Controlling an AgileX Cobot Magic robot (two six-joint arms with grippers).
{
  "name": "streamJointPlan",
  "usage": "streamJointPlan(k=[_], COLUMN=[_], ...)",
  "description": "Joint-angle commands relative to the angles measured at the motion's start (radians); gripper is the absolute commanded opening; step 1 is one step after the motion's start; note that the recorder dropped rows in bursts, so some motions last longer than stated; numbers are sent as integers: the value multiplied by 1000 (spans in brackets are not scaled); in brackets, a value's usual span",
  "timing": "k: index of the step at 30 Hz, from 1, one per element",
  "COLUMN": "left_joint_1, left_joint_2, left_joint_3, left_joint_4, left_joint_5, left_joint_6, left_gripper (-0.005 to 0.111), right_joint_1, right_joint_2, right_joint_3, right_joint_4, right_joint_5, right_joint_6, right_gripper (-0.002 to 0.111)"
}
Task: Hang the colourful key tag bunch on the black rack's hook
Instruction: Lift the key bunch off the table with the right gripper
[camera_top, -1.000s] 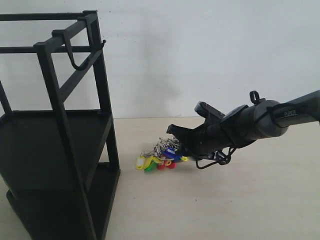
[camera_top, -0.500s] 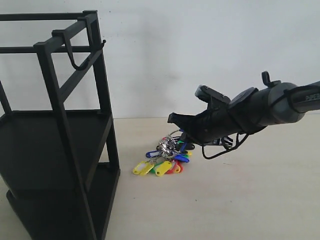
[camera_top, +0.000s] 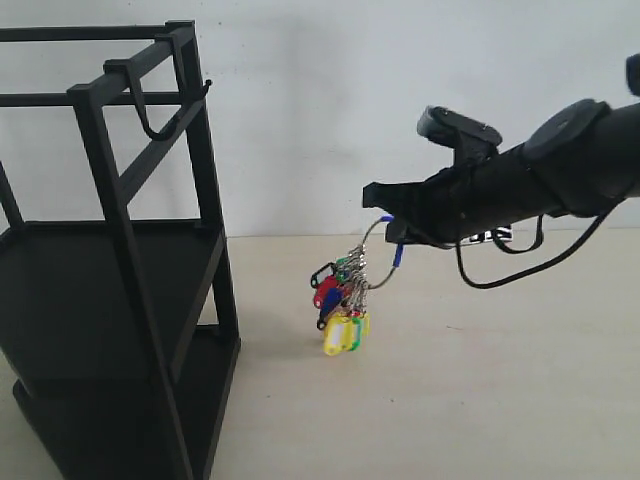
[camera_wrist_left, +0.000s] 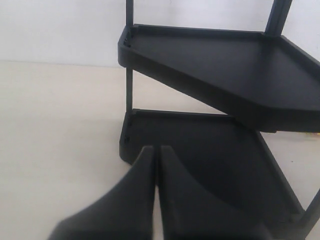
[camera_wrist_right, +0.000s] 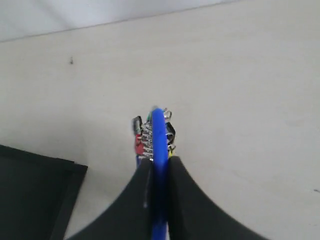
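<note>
Right fingers (camera_wrist_right: 145, 185) pinched the bunch (camera_top: 342, 298) by its blue-sleeved ring, tags dangling below, right of the rack (camera_top: 207, 190), well below the hook (camera_top: 138, 105). Left gripper (camera_wrist_left: 156, 151) closed, empty.

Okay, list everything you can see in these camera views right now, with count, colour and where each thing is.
black rack: one, black, standing on the table at the exterior view's left
hook: one, black, on the rack's top bar, nothing hanging on it
colourful key tag bunch: one, yellow, red, blue and green tags, hanging from its blue-sleeved ring right of the rack
table: one, pale beige, under everything
wall: one, white, behind
left claw: one, black, shut and empty, near the rack's lower shelves
right claw: one, black, shut on the bunch's ring
</note>
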Motion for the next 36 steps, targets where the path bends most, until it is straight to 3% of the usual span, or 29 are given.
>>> streamJointPlan(k=[1,3,7,10,13,17,20,24,27,28,31,34,36], left_joint_1=[-1,-1,-1,-1,-1,-1,-1,-1,-1,-1,-1,-1,-1], left_joint_2=[-2,-2,-2,-2,-2,-2,-2,-2,-2,-2,-2,-2,-2], left_joint_3=[3,3,3,3,3,3,3,3,3,3,3,3,3], left_joint_4=[5,5,5,5,5,5,5,5,5,5,5,5,5], left_joint_5=[-8,-8,-8,-8,-8,-8,-8,-8,-8,-8,-8,-8,-8], left_joint_6=[3,3,3,3,3,3,3,3,3,3,3,3,3], left_gripper=[4,4,4,4,4,4,4,4,4,4,4,4,4], right_joint_1=[-22,-43,-51,-79,-65,-83,-58,-65,-28,-27,-53,-18,-19], right_joint_2=[-100,-138,-195,-250,-288,-344,-370,-410,-428,-434,-449,-454,-463], right_joint_3=[9,32,34,84,86,100,85,112,112,112,128,126,141], right_joint_4=[-68,-85,-102,-135,-137,-146,-153,-229,-230,-241,-301,-265,-286], right_joint_5=[91,84,214,171,245,183,297,219,318,318,245,326,275], right_joint_6=[-81,91,-138,67,-153,97,-123,149,-118,-101,203,-41,104], right_gripper=[0,0,0,0,0,0,0,0,0,0,0,0,0])
